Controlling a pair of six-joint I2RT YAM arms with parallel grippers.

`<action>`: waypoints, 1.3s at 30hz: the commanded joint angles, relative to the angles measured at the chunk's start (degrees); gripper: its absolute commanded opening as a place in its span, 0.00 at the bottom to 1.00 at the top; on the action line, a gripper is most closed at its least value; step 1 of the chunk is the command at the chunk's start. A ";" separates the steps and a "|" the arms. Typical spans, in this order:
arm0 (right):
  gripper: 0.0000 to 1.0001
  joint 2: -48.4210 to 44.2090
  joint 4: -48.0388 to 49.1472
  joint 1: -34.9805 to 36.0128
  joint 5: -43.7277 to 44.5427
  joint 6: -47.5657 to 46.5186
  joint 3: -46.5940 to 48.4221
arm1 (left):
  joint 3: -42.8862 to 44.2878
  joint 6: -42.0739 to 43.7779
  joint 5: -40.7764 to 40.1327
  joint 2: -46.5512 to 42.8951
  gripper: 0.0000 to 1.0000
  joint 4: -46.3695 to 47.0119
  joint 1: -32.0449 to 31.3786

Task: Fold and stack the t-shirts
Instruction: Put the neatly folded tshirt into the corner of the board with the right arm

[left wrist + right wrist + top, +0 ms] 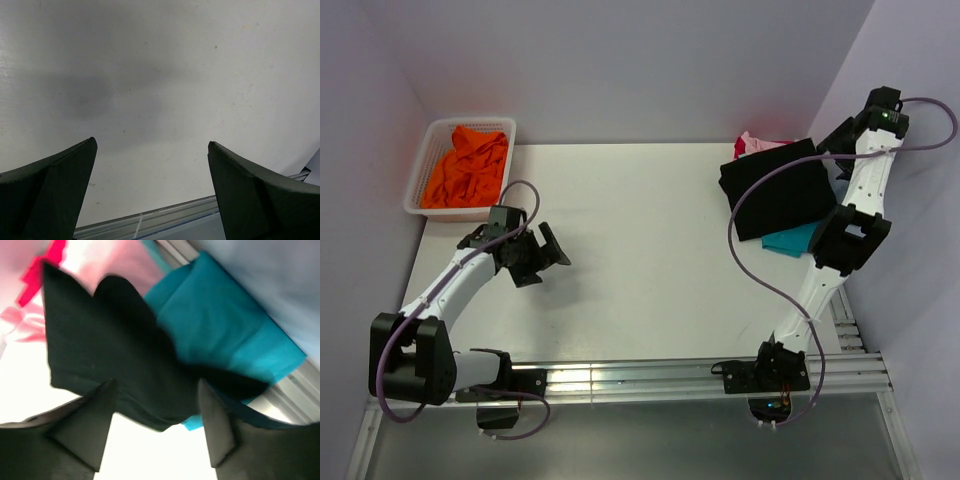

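At the table's far right a folded black t-shirt (pixel 780 190) lies on top of a teal one (pixel 792 241). Pink cloth (pixel 757 143) and a sliver of red show behind them. The right wrist view has the black tee (pixel 110 355) over the teal (pixel 225 325), pink (pixel 115 260) and red (pixel 45 270) tees. My right gripper (pixel 156 385) hangs open just above the black tee's edge, its fingers apart and gripping nothing. A crumpled orange t-shirt (pixel 468 165) fills the basket. My left gripper (pixel 542 255) (pixel 151 142) stands wide open over bare table.
The white mesh basket (pixel 425 165) sits at the far left corner against the wall. Walls close in the table on the left, back and right. A metal rail (pixel 650 378) runs along the near edge, and it also shows below the left fingers (pixel 150 220).
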 commanded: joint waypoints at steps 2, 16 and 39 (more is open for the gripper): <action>0.79 3.06 0.09 -2.89 3.55 1.24 1.00 | 1.26 0.38 -2.10 0.72 0.99 -0.83 -0.24; 0.81 -21.00 -0.26 3.51 1.62 3.09 -13.66 | 31.92 -4.45 -19.39 -2.62 1.00 -14.97 -0.15; 0.79 -69.10 17.14 33.05 -9.09 0.54 -83.64 | 78.57 -1.90 -22.51 38.59 0.99 -17.44 13.12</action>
